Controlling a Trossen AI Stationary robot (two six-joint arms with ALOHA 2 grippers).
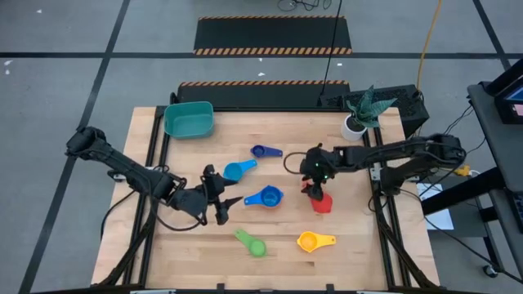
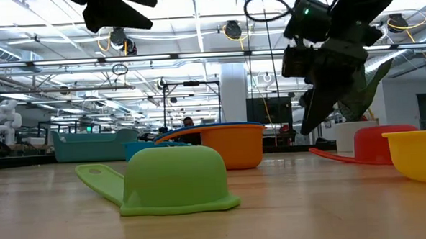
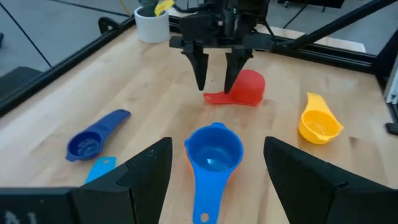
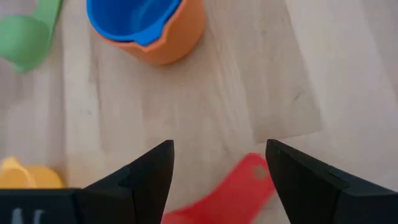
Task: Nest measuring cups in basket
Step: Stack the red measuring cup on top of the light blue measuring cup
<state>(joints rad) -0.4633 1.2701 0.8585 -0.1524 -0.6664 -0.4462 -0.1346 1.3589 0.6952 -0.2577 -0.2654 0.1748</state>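
Fingers of my right gripper (image 3: 214, 73) stand apart, empty, over the red cup's (image 3: 247, 88) handle, my left gripper (image 1: 222, 200) hangs open beside the blue cup (image 3: 213, 149) nested in orange, far from the basket (image 1: 189, 119).

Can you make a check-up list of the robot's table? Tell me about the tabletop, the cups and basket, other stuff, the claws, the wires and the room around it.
Surface: wooden table, pale planks.
Job's things: teal basket at a back corner, nothing seen inside. Blue cup sits inside an orange cup. Dark blue cup, light blue cup, red cup, green cup and yellow cup lie apart.
Clutter: white plant pot with a plant.
Claws: left claw open beside the blue cup; right claw open over the red cup's handle.
Cables: black cable and yellow cable behind the table.
Surroundings: grey floor, striped mats.
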